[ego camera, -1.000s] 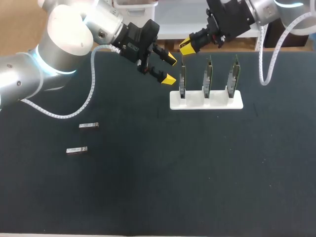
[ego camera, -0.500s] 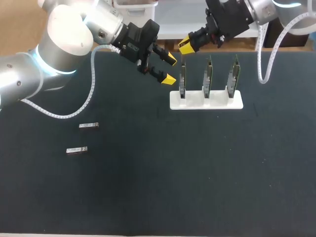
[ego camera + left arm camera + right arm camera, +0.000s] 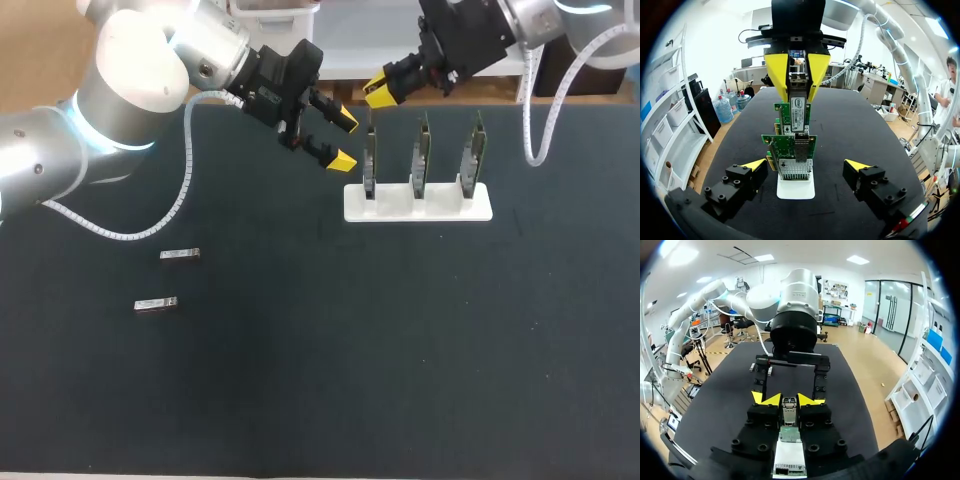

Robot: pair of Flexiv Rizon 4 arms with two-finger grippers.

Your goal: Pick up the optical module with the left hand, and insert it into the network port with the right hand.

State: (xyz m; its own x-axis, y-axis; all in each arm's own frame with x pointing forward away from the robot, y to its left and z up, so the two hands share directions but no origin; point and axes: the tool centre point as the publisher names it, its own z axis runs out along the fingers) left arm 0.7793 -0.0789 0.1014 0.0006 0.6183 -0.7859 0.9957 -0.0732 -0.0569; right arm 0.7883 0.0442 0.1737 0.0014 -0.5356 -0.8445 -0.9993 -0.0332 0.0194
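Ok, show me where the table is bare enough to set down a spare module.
The widest bare patch of the table is the near half, in front of the white card stand and right of the two loose optical modules. Crowded: the far edge by the leftmost network card, where the left gripper and right gripper hover close.

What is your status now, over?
Left gripper open, empty, beside the card stand. Right gripper shut on the optical module, over the end network card. Nothing between them; two spare modules lie apart on the table.
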